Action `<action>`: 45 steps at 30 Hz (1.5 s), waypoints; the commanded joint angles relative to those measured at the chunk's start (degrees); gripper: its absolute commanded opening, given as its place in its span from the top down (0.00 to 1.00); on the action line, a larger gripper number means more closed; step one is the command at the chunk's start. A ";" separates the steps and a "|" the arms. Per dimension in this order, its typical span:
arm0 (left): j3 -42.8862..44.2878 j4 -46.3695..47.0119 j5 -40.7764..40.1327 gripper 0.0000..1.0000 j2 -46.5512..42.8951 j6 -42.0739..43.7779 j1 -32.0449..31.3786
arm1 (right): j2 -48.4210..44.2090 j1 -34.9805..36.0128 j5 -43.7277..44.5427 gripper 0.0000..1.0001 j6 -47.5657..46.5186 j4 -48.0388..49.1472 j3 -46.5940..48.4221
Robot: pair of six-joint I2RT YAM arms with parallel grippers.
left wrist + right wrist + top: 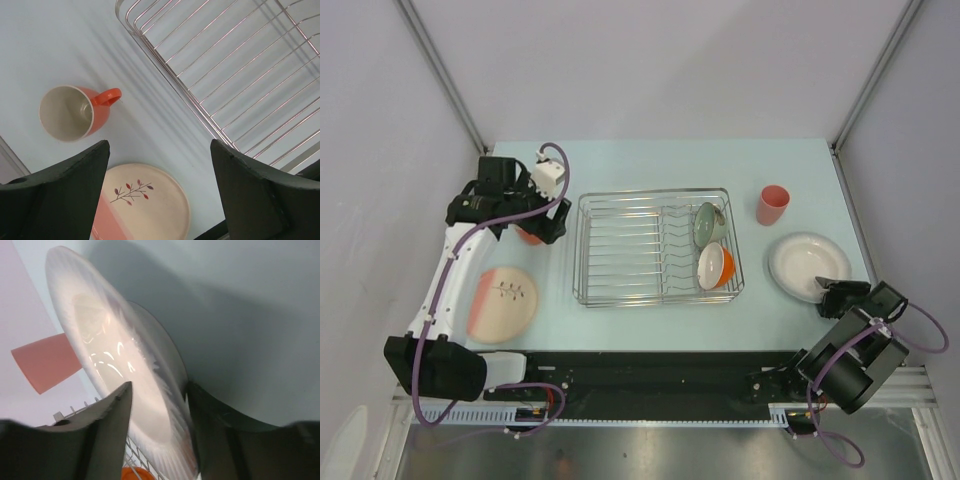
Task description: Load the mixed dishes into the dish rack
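Observation:
The dish rack (620, 250) stands mid-table and holds the grey-green bowl (707, 224) and the orange bowl (716, 266) at its right end. My left gripper (548, 222) is open and empty, above the orange mug (75, 112), which is upright on the table left of the rack (240, 65). The salmon-pink plate (503, 304) lies flat near the left arm. My right gripper (835, 295) has its jaws around the near rim of the white plate (115, 355), one finger on top, one under; the plate rests on the table. The salmon-pink cup (772, 204) stands behind it.
The left half of the rack holds no dishes. The table's black front edge (650, 370) runs just below both plates. Grey walls close in the left, back and right sides.

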 commanded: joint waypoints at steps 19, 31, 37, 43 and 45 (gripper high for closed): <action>-3.63 3.62 1.12 0.13 1.31 -0.90 -0.24 | -20.20 10.19 7.36 1.00 -19.23 -28.50 9.12; -2.22 1.69 2.09 0.14 7.65 -2.83 -0.24 | -23.65 30.78 10.54 1.00 -17.30 -30.90 30.31; -2.04 1.60 2.88 0.15 8.96 -3.19 -0.41 | -17.94 35.69 12.82 1.00 -22.39 -36.24 49.79; -2.83 2.39 2.97 0.15 10.02 -3.19 -0.76 | -12.15 41.84 15.38 1.00 -26.26 -35.31 58.62; -2.93 2.65 2.88 0.15 10.54 -3.19 -1.20 | -9.68 47.20 16.07 1.00 -30.28 -33.72 61.69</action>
